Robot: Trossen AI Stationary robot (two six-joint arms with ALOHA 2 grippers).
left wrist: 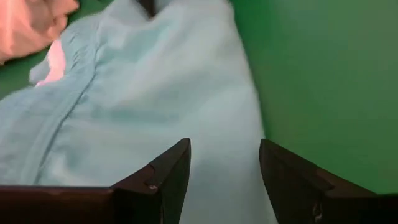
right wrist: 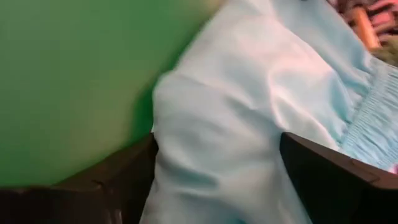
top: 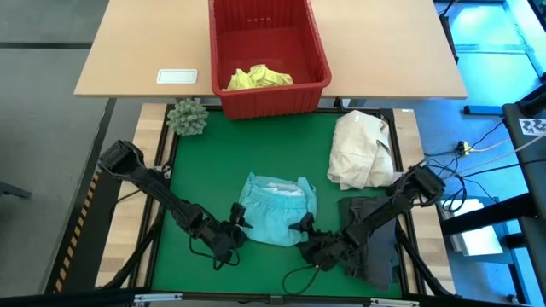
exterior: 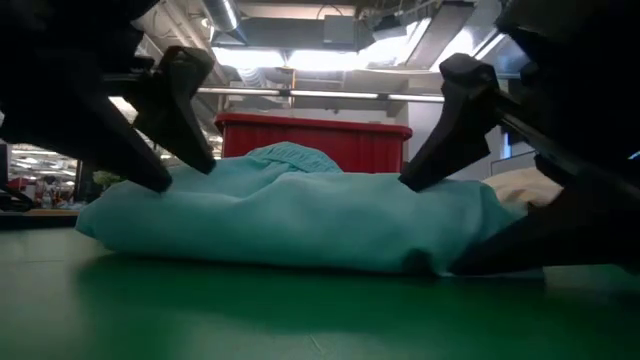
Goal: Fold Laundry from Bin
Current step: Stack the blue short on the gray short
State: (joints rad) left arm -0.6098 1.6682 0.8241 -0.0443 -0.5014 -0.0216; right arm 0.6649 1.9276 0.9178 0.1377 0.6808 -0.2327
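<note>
The light turquoise-blue garment lies folded in a thick bundle on the green mat, near its middle. My left gripper is open at the bundle's near left corner. My right gripper is open wide at its near right corner. Both slant down from the near side. In the right wrist view the cloth fills the gap between the fingers. The red bin stands at the far edge with a yellow garment inside. My left gripper straddles the bundle's near left edge with open fingers, slanting down from the near left. One fingertip meets the cloth's top; the cloth lies flat on the mat. My right gripper has the near right corner between its open fingers, one fingertip against the top of the cloth. The bundle rests on the mat, not lifted.
A cream-white cloth bundle lies on the mat's far right. A dark grey garment lies under my right arm at the near right. A green spiky ball sits at the mat's far left corner. A white card lies on the wooden table.
</note>
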